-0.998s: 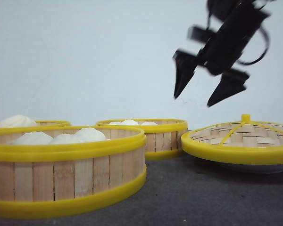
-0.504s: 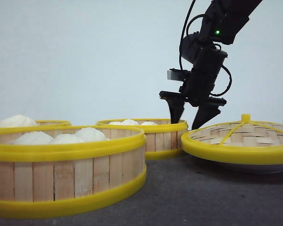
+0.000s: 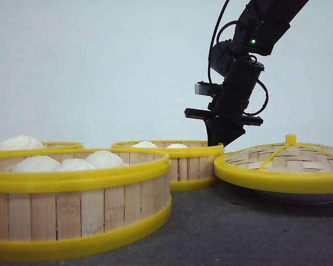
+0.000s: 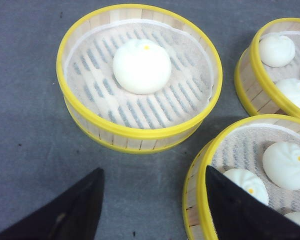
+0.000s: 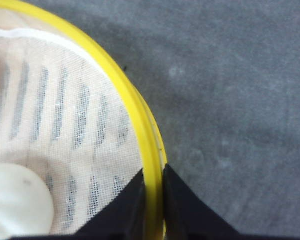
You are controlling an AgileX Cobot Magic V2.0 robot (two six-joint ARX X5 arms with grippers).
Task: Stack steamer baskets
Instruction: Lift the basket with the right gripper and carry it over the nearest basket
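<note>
We see no basket stacked yet; right gripper pinches the rear basket's rim, lift pending; left gripper hangs with fingers apart.

Steamer baskets: pale matt bamboo slats, glossy yellow plastic rims, white mesh cloth liners. Desk: grey, matt.

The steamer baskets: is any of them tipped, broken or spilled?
Nothing stands out. The three steamer baskets sit flat and whole, buns inside. The right gripper pinches the back basket's rim.
</note>
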